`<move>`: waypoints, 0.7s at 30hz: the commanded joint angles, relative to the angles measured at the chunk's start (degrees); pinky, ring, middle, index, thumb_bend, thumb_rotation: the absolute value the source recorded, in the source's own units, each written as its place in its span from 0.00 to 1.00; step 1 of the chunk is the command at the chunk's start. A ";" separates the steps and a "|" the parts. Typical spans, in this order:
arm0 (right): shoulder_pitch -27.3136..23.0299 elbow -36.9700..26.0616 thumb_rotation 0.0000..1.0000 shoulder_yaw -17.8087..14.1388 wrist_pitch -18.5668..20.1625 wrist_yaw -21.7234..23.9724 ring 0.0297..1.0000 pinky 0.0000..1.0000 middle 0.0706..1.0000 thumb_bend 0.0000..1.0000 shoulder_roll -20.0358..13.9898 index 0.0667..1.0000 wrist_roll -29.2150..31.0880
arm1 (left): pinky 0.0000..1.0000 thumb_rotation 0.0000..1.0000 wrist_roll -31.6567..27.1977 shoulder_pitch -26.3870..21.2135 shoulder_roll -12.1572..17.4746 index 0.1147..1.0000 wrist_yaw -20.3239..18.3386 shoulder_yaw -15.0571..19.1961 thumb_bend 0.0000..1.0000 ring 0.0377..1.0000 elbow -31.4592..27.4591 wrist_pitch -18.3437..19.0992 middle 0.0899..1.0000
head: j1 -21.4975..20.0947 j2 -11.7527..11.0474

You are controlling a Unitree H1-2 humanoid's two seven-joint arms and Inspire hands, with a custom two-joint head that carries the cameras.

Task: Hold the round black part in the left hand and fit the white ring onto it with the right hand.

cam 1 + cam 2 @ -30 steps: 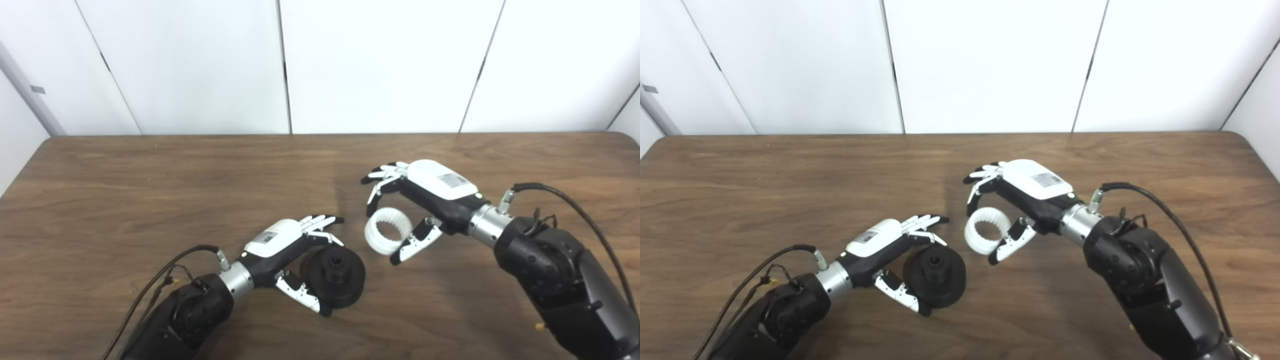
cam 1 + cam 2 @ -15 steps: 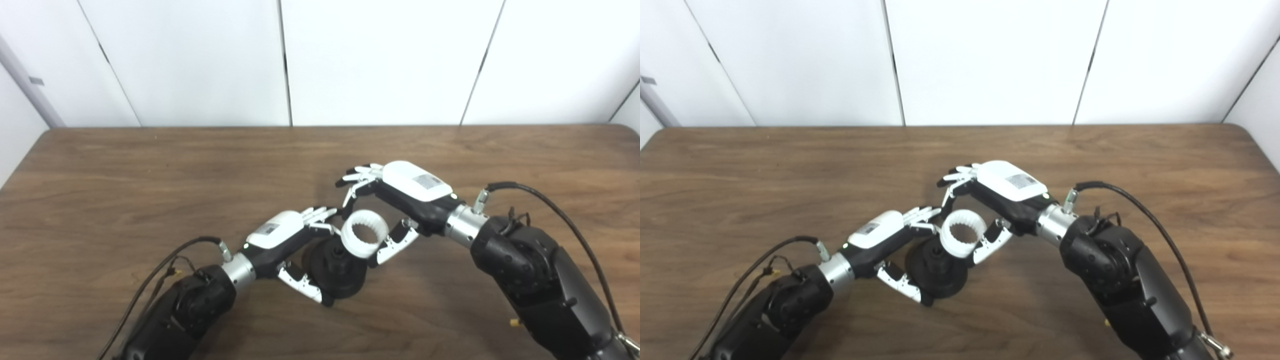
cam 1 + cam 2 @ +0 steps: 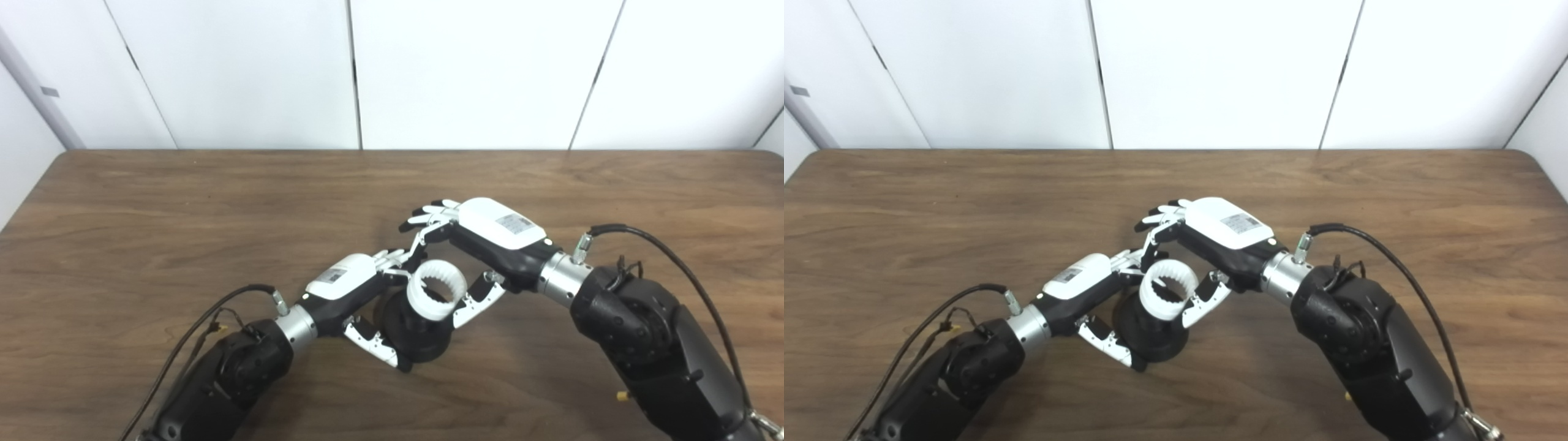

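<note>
Between the two hands, just above the desk (image 3: 184,208), the toothed white ring (image 3: 435,297) is pinched by the right hand (image 3: 484,245) and overlaps the raised hub of the round black part (image 3: 422,334), which the left hand (image 3: 355,294) clasps at its rim. The fitting step appears in hand but the ring looks tilted and not yet seated. The next move calls for squaring the ring's bore to the hub and pressing down toward the desk.

The white ring (image 3: 435,296) covered the middle of the round black part (image 3: 422,339), but it was not yet seated on the hub. Behind that part, the left hand (image 3: 350,289) hid its fingertips. Both arms ran off the bottom edge.
</note>
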 commanded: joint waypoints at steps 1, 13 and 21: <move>-2.42 -2.60 0.15 -0.23 -0.52 0.07 0.92 0.96 0.85 0.52 0.38 0.44 0.22 | 1.00 0.07 3.41 0.43 0.40 0.41 -2.98 -1.76 0.52 1.00 1.70 1.79 0.99 | 0.08 0.03; -1.66 -2.68 0.15 0.64 -0.78 1.00 0.92 0.98 0.85 0.52 1.00 0.44 -0.41 | 1.00 0.07 3.81 0.37 0.29 0.41 -2.59 -1.90 0.52 1.00 1.80 1.48 0.98 | 0.21 0.20; -1.47 -0.89 0.15 1.58 -1.82 0.55 0.92 0.95 0.85 0.52 0.96 0.44 -1.03 | 1.00 0.07 3.85 0.65 0.21 0.41 -2.22 -1.79 0.52 1.00 1.36 1.34 0.98 | 0.40 0.26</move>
